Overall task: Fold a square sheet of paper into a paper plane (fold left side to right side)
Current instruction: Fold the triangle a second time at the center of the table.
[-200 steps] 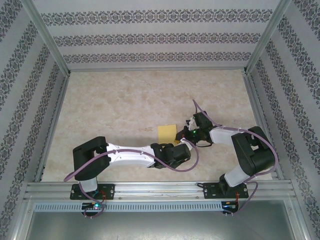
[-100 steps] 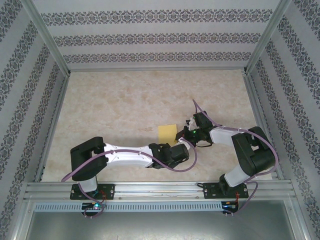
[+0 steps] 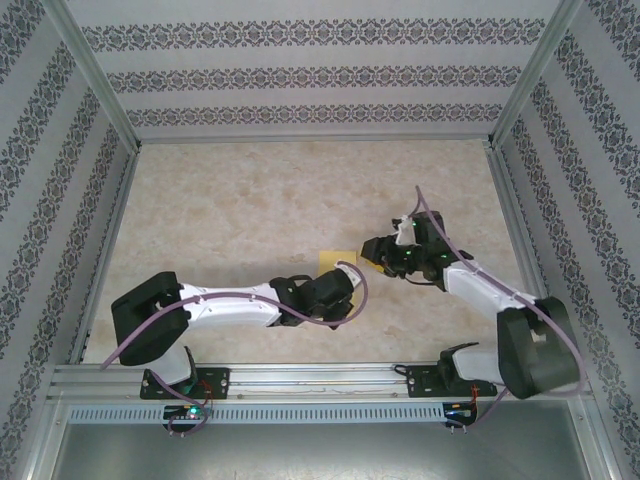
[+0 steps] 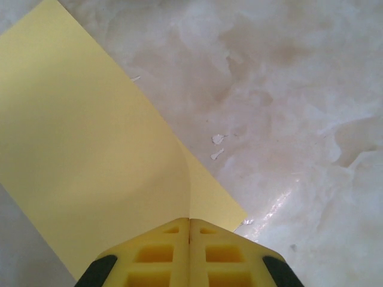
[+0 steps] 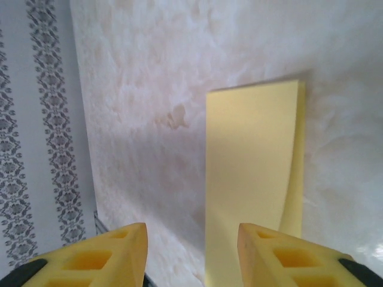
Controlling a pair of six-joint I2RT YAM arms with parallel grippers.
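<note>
The square sheet of paper lies folded into a narrow pale-yellow rectangle in the middle of the table, mostly covered by my left gripper. In the left wrist view the jaws of the left gripper are shut, with a raised edge of the paper running into the seam between them. My right gripper sits just right of the paper. Seen from the right wrist, that gripper is open above the table, and the paper lies ahead by its right finger, one layer curling up.
The marble-patterned table top is enclosed by patterned walls and aluminium rails at the near edge. A few small white scraps lie on the table beside the paper.
The right gripper has drawn back to the right, off the paper, with its elbow swung outward. The left arm has shifted slightly, and its gripper now covers most of the sheet.
</note>
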